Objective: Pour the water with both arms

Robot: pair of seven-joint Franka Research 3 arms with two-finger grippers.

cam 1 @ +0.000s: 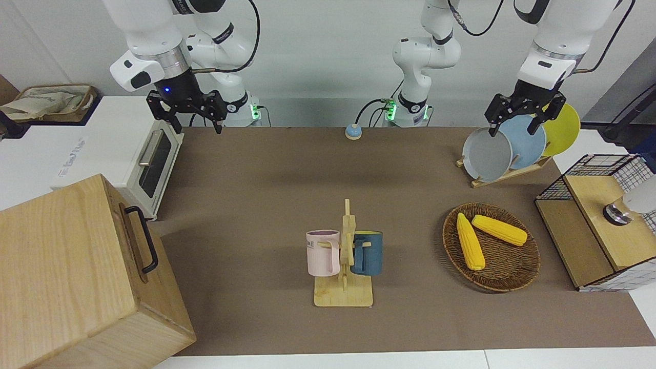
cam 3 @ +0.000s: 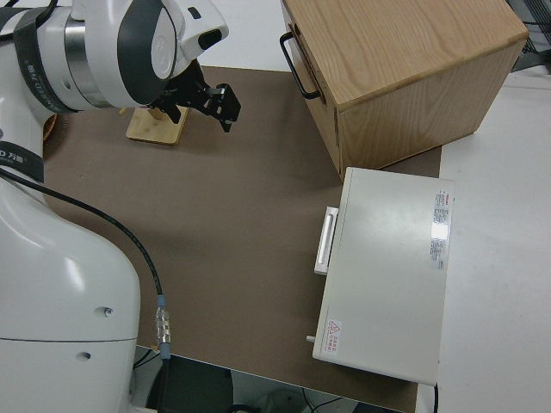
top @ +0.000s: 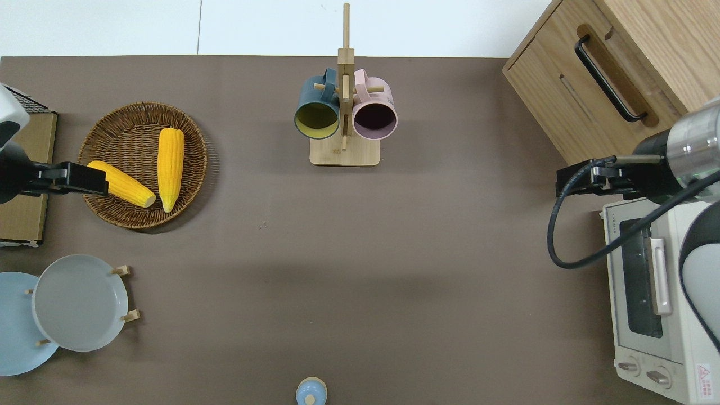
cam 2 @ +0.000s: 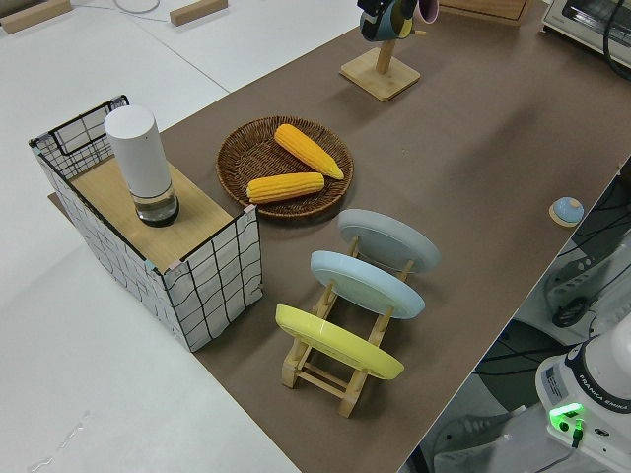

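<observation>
Both arms hang in the air with nothing held. My right gripper (cam 1: 196,122) (top: 585,177) (cam 3: 213,101) is open, over the table's edge between the wooden box and the toaster oven. My left gripper (cam 1: 514,122) (top: 67,177) is open, over the rim of the wicker tray at the left arm's end. A pink mug (cam 1: 323,252) (top: 375,112) and a dark blue mug (cam 1: 368,252) (top: 316,112) hang on a wooden rack (cam 1: 344,294) mid-table. A white cylinder with a clear base (cam 1: 633,202) (cam 2: 143,163) stands on the wire basket's wooden lid. No water shows.
A wicker tray (cam 1: 505,277) holds two corn cobs. A plate rack (cam 1: 507,171) carries grey, blue and yellow plates. A wooden box (cam 1: 72,277) and a white toaster oven (cam 1: 148,164) fill the right arm's end. A small blue knob (cam 1: 353,131) sits near the robots.
</observation>
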